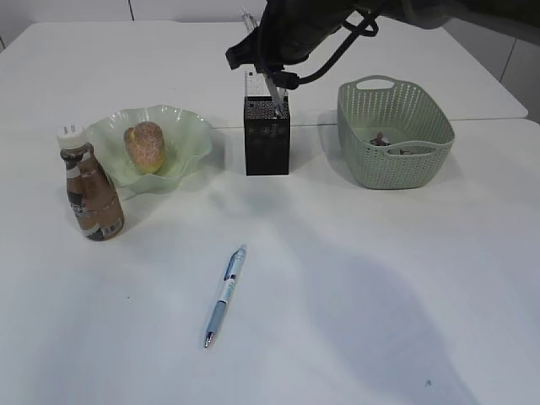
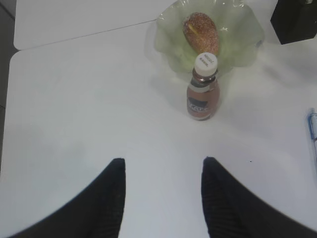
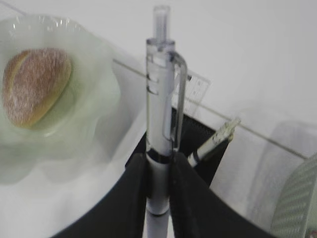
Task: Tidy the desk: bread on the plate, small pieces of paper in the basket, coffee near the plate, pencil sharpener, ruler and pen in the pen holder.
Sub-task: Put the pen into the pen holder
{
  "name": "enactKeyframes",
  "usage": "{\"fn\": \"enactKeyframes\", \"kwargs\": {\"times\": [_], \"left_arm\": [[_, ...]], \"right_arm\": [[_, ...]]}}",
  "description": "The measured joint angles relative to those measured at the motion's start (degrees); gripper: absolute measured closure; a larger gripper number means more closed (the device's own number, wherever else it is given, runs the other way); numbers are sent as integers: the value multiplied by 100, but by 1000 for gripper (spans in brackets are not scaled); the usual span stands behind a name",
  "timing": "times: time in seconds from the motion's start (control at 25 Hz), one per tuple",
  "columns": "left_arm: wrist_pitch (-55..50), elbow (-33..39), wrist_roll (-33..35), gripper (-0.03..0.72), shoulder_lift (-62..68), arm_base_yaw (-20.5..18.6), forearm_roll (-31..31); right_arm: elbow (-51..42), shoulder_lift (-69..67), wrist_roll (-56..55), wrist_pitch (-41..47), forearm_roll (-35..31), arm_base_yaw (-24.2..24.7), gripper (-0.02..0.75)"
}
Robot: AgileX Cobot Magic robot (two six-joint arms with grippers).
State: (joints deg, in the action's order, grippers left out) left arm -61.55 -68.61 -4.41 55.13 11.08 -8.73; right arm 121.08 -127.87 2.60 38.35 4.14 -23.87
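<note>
My right gripper (image 3: 159,168) is shut on a clear white pen (image 3: 161,99), held upright above the black mesh pen holder (image 1: 266,139). A clear ruler (image 3: 197,91) and another pen (image 3: 215,139) stand in the holder. A blue pen (image 1: 224,295) lies on the desk (image 1: 380,278) in front. The bread (image 1: 145,145) rests in the green wavy plate (image 1: 190,135), and the coffee (image 1: 91,190) stands upright beside it. My left gripper (image 2: 163,161) hangs open over bare desk, well short of the coffee (image 2: 202,91). The pencil sharpener is out of view.
The sage-green basket (image 1: 396,135) stands right of the pen holder with a few small crumpled pieces (image 1: 384,139) inside. A seam between two tabletops runs behind the plate and basket. My right arm reaches in from the upper right.
</note>
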Motion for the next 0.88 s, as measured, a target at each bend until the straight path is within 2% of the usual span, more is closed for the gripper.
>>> {"fn": "enactKeyframes", "kwargs": {"times": [0.4, 0.72, 0.88], "left_arm": [[201, 0, 0, 338, 153, 0, -235], [252, 0, 0, 339, 197, 0, -377], [252, 0, 0, 339, 197, 0, -469]], "right_arm": [[9, -266, -19, -1589, -10, 80, 603], [9, -656, -28, -2365, -17, 192, 603], [9, -811, -28, -2458, -38, 232, 603]]}}
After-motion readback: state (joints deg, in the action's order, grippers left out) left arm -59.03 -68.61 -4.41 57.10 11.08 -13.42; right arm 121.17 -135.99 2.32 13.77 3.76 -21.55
